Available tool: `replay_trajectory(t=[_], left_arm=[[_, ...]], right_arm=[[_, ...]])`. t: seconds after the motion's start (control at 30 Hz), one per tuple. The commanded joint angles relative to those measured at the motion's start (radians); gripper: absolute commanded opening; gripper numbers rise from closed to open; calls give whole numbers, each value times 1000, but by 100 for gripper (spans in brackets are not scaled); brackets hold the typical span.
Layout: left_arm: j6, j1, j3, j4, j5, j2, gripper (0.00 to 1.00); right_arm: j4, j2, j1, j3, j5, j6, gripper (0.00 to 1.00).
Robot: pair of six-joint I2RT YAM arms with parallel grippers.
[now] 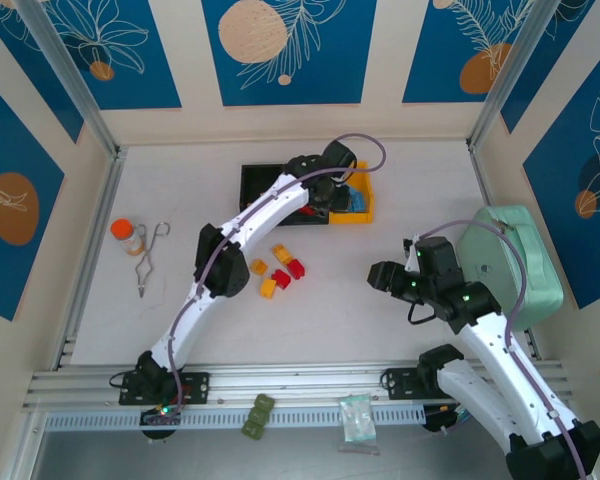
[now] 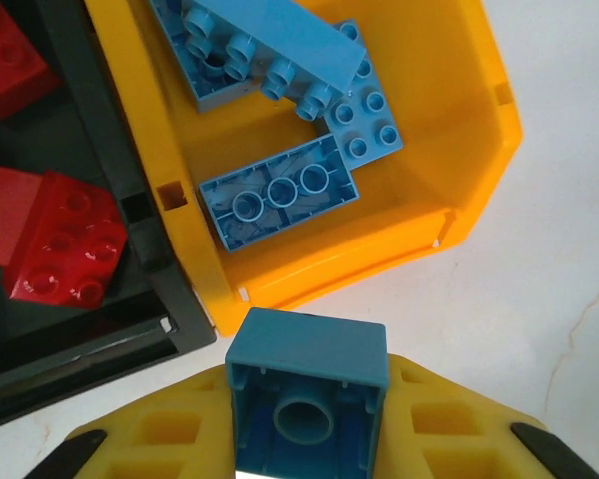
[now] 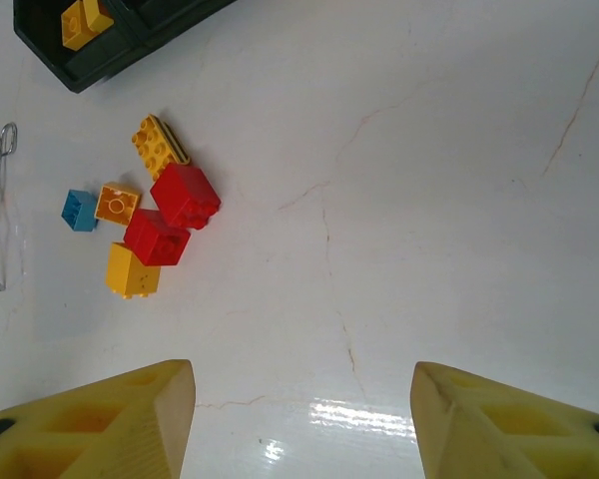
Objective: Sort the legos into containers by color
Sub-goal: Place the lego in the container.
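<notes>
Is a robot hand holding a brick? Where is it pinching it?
The left gripper pinches a light blue brick by its two opposite sides. The right gripper holds nothing.

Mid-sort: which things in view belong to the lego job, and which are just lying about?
Job: loose legos, blue lego in left hand, yellow bin, black bins.
Lying about: orange-capped bottle, metal tongs, mint-green case, olive-green blocks, clear packet.

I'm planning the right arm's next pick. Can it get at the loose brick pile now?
Probably yes: the right gripper is open and empty, with bare table between it and the loose bricks.
</notes>
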Motion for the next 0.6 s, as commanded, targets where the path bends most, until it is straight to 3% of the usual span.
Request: replay_trajectory(t=[0.0, 0.37, 0.57], left_arm=[[12, 16, 37, 58, 42, 35, 27], [0, 36, 67, 121, 44, 70, 30], [4, 42, 68, 136, 42, 61, 57]], right_arm=[[-12, -11, -11, -12, -42, 11, 59], [-24, -11, -26, -12, -54, 11, 59], [-22, -10, -25, -17, -63, 20, 59]])
